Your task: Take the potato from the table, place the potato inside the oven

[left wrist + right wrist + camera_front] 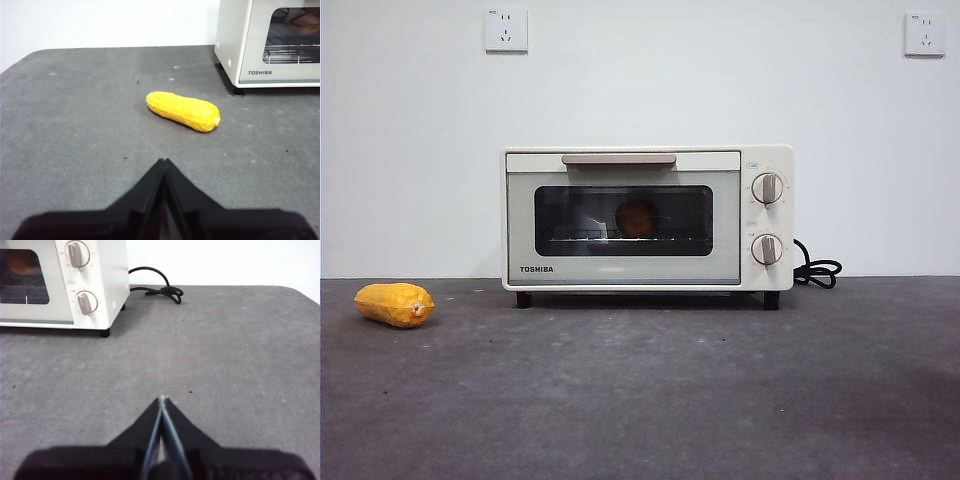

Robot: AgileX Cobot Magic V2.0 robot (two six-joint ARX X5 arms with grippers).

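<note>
Setting: dark grey table (640, 390) with a rough surface, set against a plain white wall (410, 150) that carries two sockets (506, 30).
Left gripper (163, 161): black jaws pressed together tip to tip, gripping nothing, poised over bare table; not seen in the front view.
Nearest to left gripper: elongated yellow potato (183, 110), glossy, lying on its side on the table ahead of the jaw tips and apart from them; in the front view it lies near the table's left edge, well apart from the oven.
Right gripper (162, 400): black jaws likewise clenched with nothing between them, poised over bare table; not seen in the front view.
Nearest to right gripper: only open table surface; the oven corner and its cord lie farther off.
Oven (648, 218): cream-white Toshiba toaster oven standing on short black feet at the table's middle, door closed, beige bar handle (618, 159) across the top of the door, two round knobs (767, 188) stacked on its right panel.
Cord (817, 269): black, coiled loosely on the table just beside the oven's right side.
Potato (638, 217): elongated yellow thing lying on the table to the left of the oven, not in the oven.
</note>
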